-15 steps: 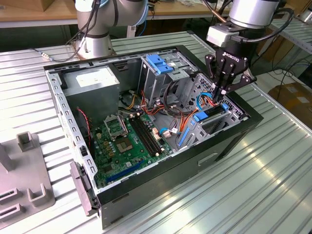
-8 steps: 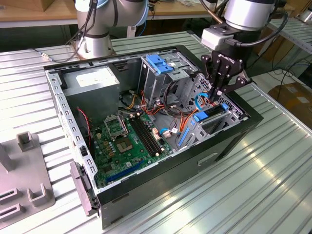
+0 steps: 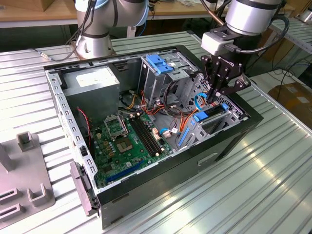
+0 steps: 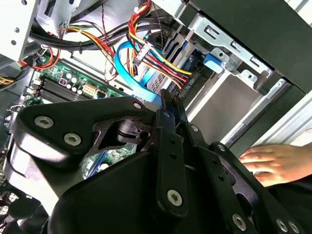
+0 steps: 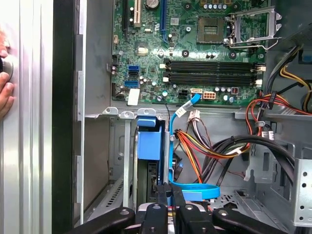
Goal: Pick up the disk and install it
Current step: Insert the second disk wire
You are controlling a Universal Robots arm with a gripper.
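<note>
Exterior view: gripper (image 3: 215, 93) is down inside the open case (image 3: 253, 119), at the bay on the exterior view's right, below the tall cage (image 3: 163, 73). Its fingers look drawn close together at the tips, beside the disk, at the end of the blue cable. Disk sits in the bay slot, blue carrier showing, long axis running along the slot from the gripper toward the motherboard (image 3: 129, 141).

Second wrist view: gripper body blocks most of the frame; fingers (image 4: 168, 105) narrow, nearly together, aimed at the bay and the cable bundle (image 4: 151, 61). A person's hand (image 4: 270, 163) is over the table beside the case.

First wrist view: disk (image 5: 148, 146) stands on edge in the slot beside the blue SATA cable (image 5: 183, 109), thin side toward the camera, long axis pointing from the fingertips (image 5: 170, 192) toward the motherboard (image 5: 195, 44). Fingers are closed beside it, at the cable's end.

My read: pickup done, disk mostly inserted; whether it's fully seated I can't tell.
</note>
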